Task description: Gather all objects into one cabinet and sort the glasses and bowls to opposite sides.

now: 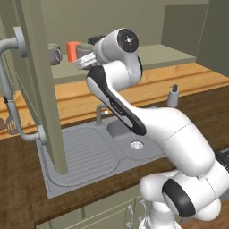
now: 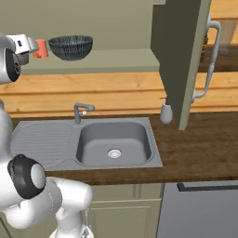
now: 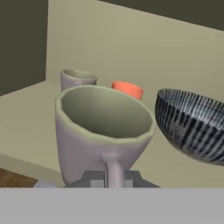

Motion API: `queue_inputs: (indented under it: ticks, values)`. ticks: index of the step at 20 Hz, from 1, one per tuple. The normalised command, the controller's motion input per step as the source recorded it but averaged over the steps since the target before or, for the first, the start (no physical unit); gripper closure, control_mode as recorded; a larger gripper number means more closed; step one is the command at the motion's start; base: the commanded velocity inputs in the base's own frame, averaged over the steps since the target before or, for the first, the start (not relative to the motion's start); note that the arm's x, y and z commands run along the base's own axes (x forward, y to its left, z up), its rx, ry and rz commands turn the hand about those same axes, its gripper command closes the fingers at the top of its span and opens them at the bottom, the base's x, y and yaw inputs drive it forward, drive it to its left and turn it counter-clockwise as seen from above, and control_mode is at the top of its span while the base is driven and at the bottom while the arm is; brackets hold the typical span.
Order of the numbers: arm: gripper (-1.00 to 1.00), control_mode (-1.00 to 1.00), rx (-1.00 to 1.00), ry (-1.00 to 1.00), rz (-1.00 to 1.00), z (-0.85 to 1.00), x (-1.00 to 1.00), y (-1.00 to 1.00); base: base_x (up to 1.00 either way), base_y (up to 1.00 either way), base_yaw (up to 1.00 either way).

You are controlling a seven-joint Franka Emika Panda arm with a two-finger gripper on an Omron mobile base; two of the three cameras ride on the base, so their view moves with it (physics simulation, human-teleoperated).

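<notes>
Inside the wide olive-green cabinet [image 1: 170, 56], all four objects are seen on or just above its single shelf, so the gathering is judged to be nearly done. A grey mug [image 3: 101, 131] is seen large and close in the hand view, with its handle at the bottom of the picture, just above the fingers [image 3: 92, 178]; the fingers appear to be closed on that handle, though whether the mug's base already rests on the shelf cannot be told. In the left base view this mug [image 1: 84, 50] is seen at the end of the gripper [image 1: 89, 60], over the left part of the shelf. The second grey mug [image 1: 54, 53] stands further left, and the orange-red cup [image 1: 72, 50] is placed between the two mugs and slightly behind them. The dark patterned bowl [image 2: 70, 47] is found to the right of the cup, nearer the middle of the shelf than its far right end. The three glasses are thus grouped at the left, and the bowl lies on their right side but just beside them. What remains, it is judged, is for the held mug to be released and perhaps for the bowl to be shifted further right, so that the two kinds are clearly set at opposite sides.
</notes>
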Motion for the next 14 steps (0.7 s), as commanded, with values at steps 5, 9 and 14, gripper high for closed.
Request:
queue_inputs:
  ticks: [5, 9, 14]
  values:
    - [1.00, -1.00, 0.00, 0.00, 0.01, -0.05, 0.48, 0.40, 0.00, 0.00, 0.00]
    - [1.00, -1.00, 0.00, 0.00, 0.00, -0.09, 0.47, 0.27, 0.00, 0.00, 0.00]
    - [1.00, -1.00, -0.03, 0.00, 0.00, -0.17, 0.30, 0.13, 0.00, 0.00, 0.00]
